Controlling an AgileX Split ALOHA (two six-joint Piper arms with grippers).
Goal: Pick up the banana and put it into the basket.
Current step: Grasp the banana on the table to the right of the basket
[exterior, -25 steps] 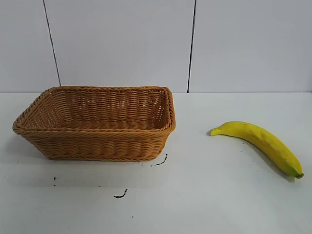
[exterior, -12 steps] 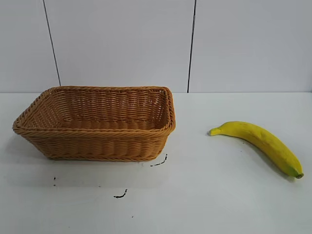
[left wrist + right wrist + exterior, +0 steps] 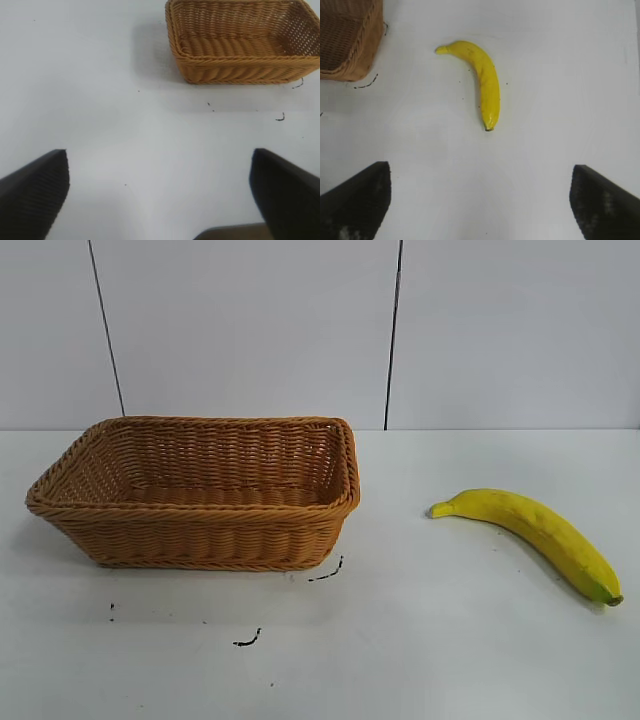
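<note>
The yellow banana [image 3: 535, 530] lies on the white table at the right, stem toward the basket; it also shows in the right wrist view [image 3: 481, 80]. The orange-brown wicker basket [image 3: 200, 540] stands at the left and is empty; it shows in the left wrist view [image 3: 240, 70] and partly in the right wrist view [image 3: 350, 55]. My right gripper [image 3: 480, 172] is open and empty, above the table, some way short of the banana's tip. My left gripper [image 3: 159, 170] is open and empty, well off from the basket. Neither gripper shows in the exterior view.
Small black marks [image 3: 247, 640] dot the table in front of the basket. A white panelled wall [image 3: 392, 335] stands behind the table. Bare table lies between basket and banana.
</note>
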